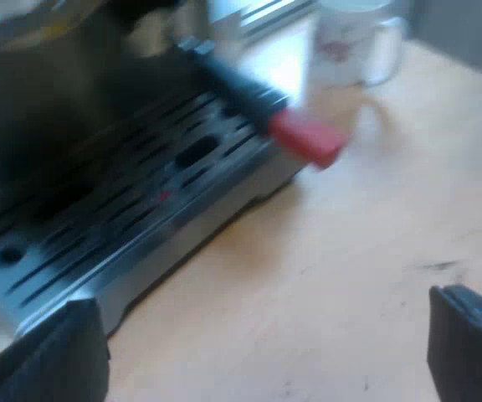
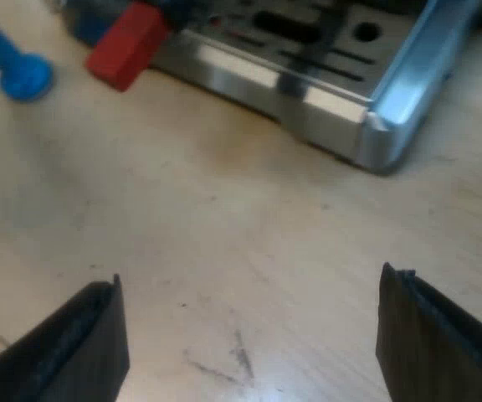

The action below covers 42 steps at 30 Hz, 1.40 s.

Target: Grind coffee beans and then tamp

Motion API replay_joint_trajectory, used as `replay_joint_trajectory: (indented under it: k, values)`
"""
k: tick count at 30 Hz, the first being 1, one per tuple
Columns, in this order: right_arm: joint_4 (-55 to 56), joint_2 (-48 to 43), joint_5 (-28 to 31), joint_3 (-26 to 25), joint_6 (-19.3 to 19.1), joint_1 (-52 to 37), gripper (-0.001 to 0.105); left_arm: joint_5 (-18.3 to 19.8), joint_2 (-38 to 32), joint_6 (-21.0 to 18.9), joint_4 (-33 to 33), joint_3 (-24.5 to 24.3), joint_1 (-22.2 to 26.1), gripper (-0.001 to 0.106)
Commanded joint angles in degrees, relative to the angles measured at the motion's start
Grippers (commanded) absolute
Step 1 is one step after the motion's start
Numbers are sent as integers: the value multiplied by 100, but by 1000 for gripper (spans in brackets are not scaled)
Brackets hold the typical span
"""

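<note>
Pale wooden counter (image 1: 350, 276), lightly scuffed, carrying all items listed.

Item 1: espresso machine (image 1: 57, 100). Dark front, with a steel drip tray (image 1: 141, 218) and slotted grille at its foot. From the right wrist view one corner of the tray meets the counter.

Item 2: holder handle (image 1: 241, 92). Dark shaft ending in a red end (image 1: 306, 138). Its long axis runs from the machine's front outward above the tray, slanting down. The red end points away from the machine and reaches past the tray's rim, over the counter. The metal end is lost in the dark under the machine's front.

Item 3: tamper (image 2: 15, 65). Blue, on the counter near the red end and apart from it. Whether it stands or lies cannot be told.

Item 4: mug (image 1: 354, 42). White with a red mark, on the counter beyond the handle.

Item 5: left jaws. Released, fingers (image 1: 467, 343) spread wide, nothing between them, low over the counter at the tray's front. The handle lies well apart from them, across the tray.

Item 6: right jaws. Released, fingers (image 2: 82, 347) spread wide over bare counter. Red end and tamper both lie well apart, beyond the fingertips.
</note>
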Motion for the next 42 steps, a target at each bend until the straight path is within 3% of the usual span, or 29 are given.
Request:
replay_joint_trajectory:
  k: [1,8,11,13,18,20,26,31,35,42]
  values:
    - [-237,161,-96,-57,-101,345,61,360,176,173,-474,-16,-263,78]
    - [-755,538,845,-28,-37,1603,59,1073,368,245,-1184,339,-431,78]
    - [-1157,537,1258,135,218,2066,59,1453,370,245,-1619,619,-431,78]
    - [-1565,537,1648,317,509,2524,59,1492,370,245,-1791,788,-431,78]
    - [-2400,548,2782,773,710,3509,59,1552,377,245,-1794,1043,-431,78]
    - [-2777,688,3319,989,1006,4050,59,1573,377,245,-1825,1160,-431,78]
    - [-3373,1300,4860,1242,1445,5269,59,1609,384,245,-2244,1499,-431,78]
    - [-3700,1943,5687,1281,2032,5819,59,1655,384,245,-2407,1594,-431,78]
    - [-3889,2483,6074,1281,2657,5892,45,1655,384,245,-2407,1594,-431,78]
    - [-4708,3361,6303,1281,2808,5892,24,1655,384,245,-2461,1765,-431,78]
